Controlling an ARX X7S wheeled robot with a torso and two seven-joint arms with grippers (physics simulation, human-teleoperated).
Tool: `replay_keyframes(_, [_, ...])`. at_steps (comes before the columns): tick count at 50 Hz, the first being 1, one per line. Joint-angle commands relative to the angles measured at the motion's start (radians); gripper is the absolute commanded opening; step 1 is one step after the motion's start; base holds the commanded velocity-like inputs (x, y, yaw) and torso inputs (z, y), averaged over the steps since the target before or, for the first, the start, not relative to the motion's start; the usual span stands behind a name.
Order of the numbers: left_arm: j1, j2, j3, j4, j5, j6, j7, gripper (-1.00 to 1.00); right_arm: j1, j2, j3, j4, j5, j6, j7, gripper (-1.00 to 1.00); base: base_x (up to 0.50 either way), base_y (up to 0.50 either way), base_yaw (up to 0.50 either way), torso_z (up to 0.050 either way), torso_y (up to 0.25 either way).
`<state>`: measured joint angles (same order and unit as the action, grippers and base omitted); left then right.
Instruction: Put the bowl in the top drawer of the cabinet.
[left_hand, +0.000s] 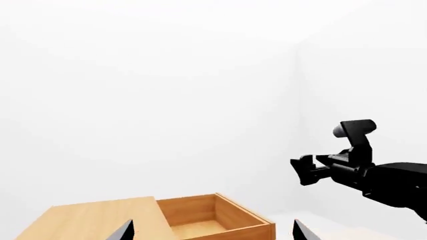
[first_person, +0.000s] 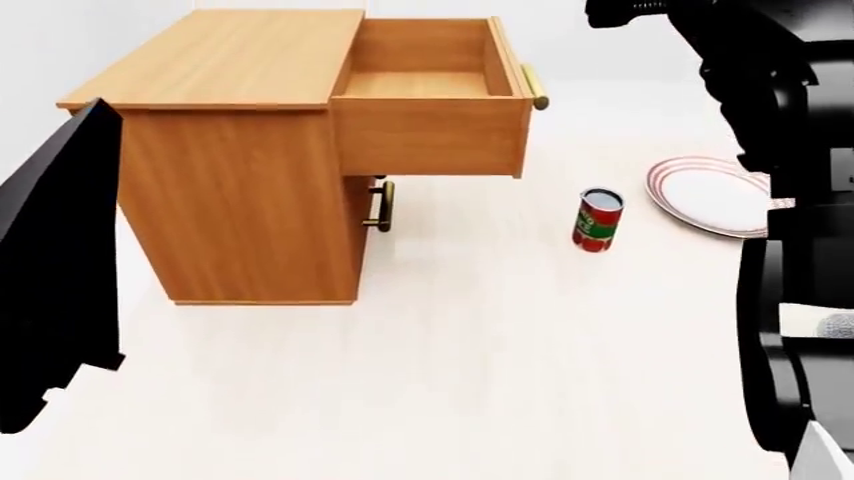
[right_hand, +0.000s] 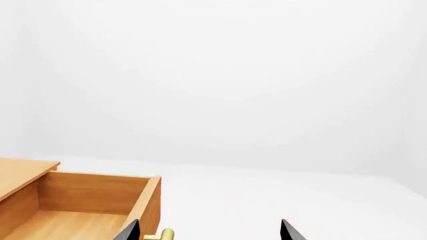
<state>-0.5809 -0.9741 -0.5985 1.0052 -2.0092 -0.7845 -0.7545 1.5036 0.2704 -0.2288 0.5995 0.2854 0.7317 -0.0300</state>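
- the cabinet (first_person: 227, 150) fills the upper left of the head view; its top drawer (first_person: 427, 100) is pulled well out, so the inside is open from above and ready to take something. it looks empty.
- the drawer's brass handle (first_person: 534, 88) sits at the far right end of the drawer front; the lower drawer (first_person: 363, 205) is shut, its handle just under the open one.
- the bowl is not visible in any view, so i cannot say where it lies. a pale speckled patch at the right edge of the head view, behind the right arm (first_person: 787, 250), is too hidden to name.
- a can (first_person: 598, 220) stands upright on the floor right of centre, apart from a plate (first_person: 714, 195) lying flat further right; neither is in the way of the drawer.
- the left gripper (left_hand: 213, 232) shows only two fingertips at the bottom of its wrist view, spread wide with nothing between, off to the left of the drawer.
- the right gripper (right_hand: 208, 231) is likewise wide and empty, near the handle (right_hand: 163, 234).
- judgement: drawer opening looks done; finding and grasping the bowl comes next.
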Motion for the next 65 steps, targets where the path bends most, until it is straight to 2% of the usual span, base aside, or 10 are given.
replay_keyframes(1, [-0.010,-0.005,-0.007,0.006,-0.021,0.001,-0.008,1.00,0.066,-0.013,-0.028,0.122,-0.021,-0.037,-0.024,1.00,0.22,0.00,0.00,0.000,0.000])
replay_keyframes(12, [-0.033,-0.010,0.007,-0.003,-0.023,-0.002,-0.008,1.00,0.107,-0.029,-0.041,0.197,-0.030,-0.070,-0.036,1.00,0.22,0.00,0.00,0.000,0.001])
replay_keyframes(49, [-0.059,0.004,0.011,-0.009,-0.031,-0.018,-0.009,1.00,0.107,-0.019,-0.051,0.209,-0.027,-0.069,-0.041,1.00,0.22,0.00,0.00,0.000,0.000])
replay_keyframes(55, [-0.061,0.006,0.012,-0.008,-0.034,-0.019,-0.010,1.00,0.111,-0.003,-0.044,0.177,-0.017,-0.031,-0.041,1.00,0.04,0.00,0.00,0.000,0.002])
replay_keyframes(65, [0.002,0.023,-0.091,0.009,-0.077,-0.041,-0.021,1.00,0.023,0.100,-0.017,-0.046,0.007,0.135,-0.003,1.00,0.00,0.00,0.00,0.000,0.000])
